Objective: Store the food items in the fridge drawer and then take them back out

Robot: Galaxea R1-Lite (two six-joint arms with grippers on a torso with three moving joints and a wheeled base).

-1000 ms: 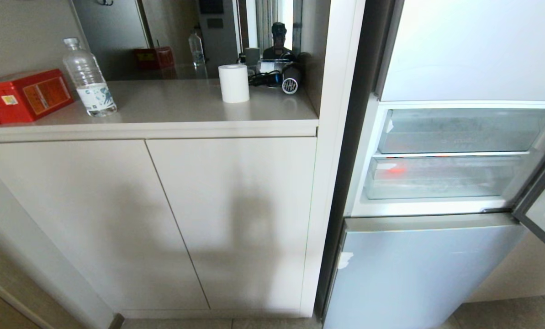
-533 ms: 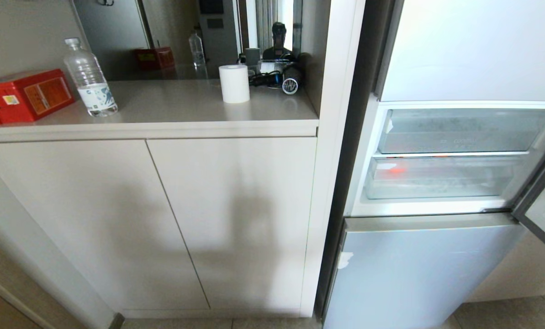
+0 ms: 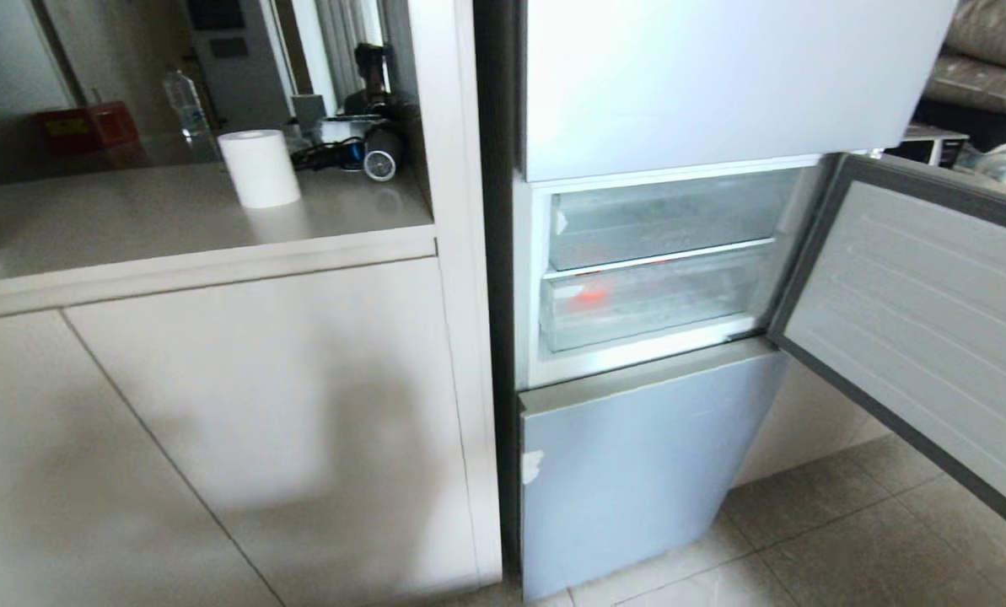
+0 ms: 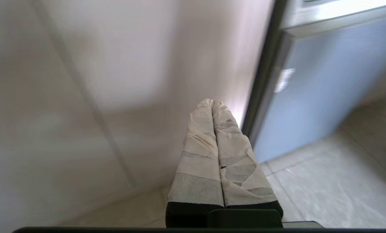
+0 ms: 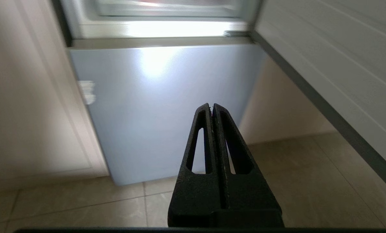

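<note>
The fridge's middle compartment stands open in the head view. Its lower clear fridge drawer (image 3: pixel 663 308) is pushed in, and an orange-red food item (image 3: pixel 591 295) shows blurred through the front at the left end. Neither gripper appears in the head view. My left gripper (image 4: pixel 212 102), its fingers wrapped in pale tape, is shut on nothing and hangs low before the cabinet beside the fridge. My right gripper (image 5: pixel 211 105), black, is shut and empty, low in front of the fridge's bottom door (image 5: pixel 160 106), below the drawer.
A shorter clear bin (image 3: pixel 671 215) sits above the drawer. The open fridge door (image 3: pixel 916 320) swings out on the right. A beige cabinet (image 3: pixel 216 421) stands left, its counter bearing a paper roll (image 3: pixel 258 169) and a hair dryer (image 3: pixel 378 156). Tiled floor (image 3: pixel 806 539) lies below.
The whole head view has swung right: the fridge now sits mid-picture and its open door shows. The red box on the counter has left the picture, and only the bottle's base still shows at the left edge. Nothing itself moved.
</note>
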